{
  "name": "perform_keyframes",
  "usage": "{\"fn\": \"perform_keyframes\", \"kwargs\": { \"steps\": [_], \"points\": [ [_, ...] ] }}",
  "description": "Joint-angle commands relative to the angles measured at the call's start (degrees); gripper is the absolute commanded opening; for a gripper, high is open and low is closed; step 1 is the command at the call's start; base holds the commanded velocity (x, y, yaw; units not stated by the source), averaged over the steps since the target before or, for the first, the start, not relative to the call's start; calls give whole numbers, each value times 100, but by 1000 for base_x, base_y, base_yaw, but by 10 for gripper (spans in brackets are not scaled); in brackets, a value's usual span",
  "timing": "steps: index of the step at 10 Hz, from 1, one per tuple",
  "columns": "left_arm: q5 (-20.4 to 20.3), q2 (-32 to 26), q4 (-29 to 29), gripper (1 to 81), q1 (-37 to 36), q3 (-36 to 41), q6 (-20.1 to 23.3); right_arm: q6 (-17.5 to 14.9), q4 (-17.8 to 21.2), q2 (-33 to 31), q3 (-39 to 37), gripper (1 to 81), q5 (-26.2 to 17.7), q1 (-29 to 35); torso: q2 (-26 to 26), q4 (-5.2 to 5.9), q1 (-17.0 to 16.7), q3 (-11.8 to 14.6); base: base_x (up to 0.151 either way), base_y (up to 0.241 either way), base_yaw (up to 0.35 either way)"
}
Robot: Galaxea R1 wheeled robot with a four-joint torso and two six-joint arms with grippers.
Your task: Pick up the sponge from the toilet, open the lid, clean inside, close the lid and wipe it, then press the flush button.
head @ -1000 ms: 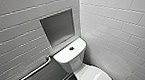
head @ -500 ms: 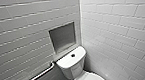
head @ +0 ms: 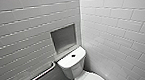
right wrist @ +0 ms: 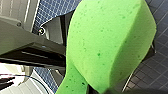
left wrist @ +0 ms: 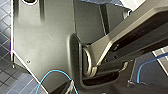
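A white glossy ceramic toilet (head: 77, 67) stands in the corner of a room tiled in pale rectangular tiles. A square recessed niche (head: 63, 38) is set in the wall behind it, and a metal grab rail (head: 38, 77) runs along the wall beside it. The small round dark flush button (head: 73, 55) sits in the centre of the flat tank top. Below the tank, the rear of the white oval plastic lid (head: 91, 79) shows and appears to be down.

In the right wrist view, the right gripper (right wrist: 82, 86) is closed on a small bright green soft sponge (right wrist: 107, 42), holding it in the air above dark blue floor tiles (right wrist: 152, 72). The sponge is speckled and porous, bulging above a pinched waist, which suggests it squashes easily.

In the left wrist view, the robot's own dark plate hangs over the same floor. Whether the left gripper is open or closed cannot be told.

The pick-up appears done. With the lid down, the step in hand is probably opening it, though the pictures do not settle this. That would call for getting the free left gripper under the lid's front edge and swinging it back on its rear hinge.
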Motion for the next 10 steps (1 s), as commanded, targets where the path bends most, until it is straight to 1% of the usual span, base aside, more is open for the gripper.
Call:
{"fn": "perform_keyframes", "kwargs": {
  "steps": [1,3,5,7,9,10],
  "points": [
    [236,144,52,811,-73,-263,40,17,-128,40,-149,10,-299,4,568,0,-367,0,0,0,0],
    [420,442,52,811,-73,-744,49,0,-137,154,-209,10,-299,12,980,0,-633,2,0,0,0],
    [438,627,25,811,-73,-1063,49,0,-137,303,-430,10,-299,3,1412,0,-914,2,0,0,0],
    [430,654,16,811,-73,-1063,40,0,-137,470,-693,10,-299,3,1793,0,-1156,576,0,0,0],
    [439,628,16,811,-73,-1063,40,0,-137,488,-693,10,-299,29,2103,0,-1355,790,0,0,0],
    [439,619,16,811,-73,-1063,40,0,-145,505,-693,10,-299,30,2291,0,-1477,979,0,0,0]
  ]
}}
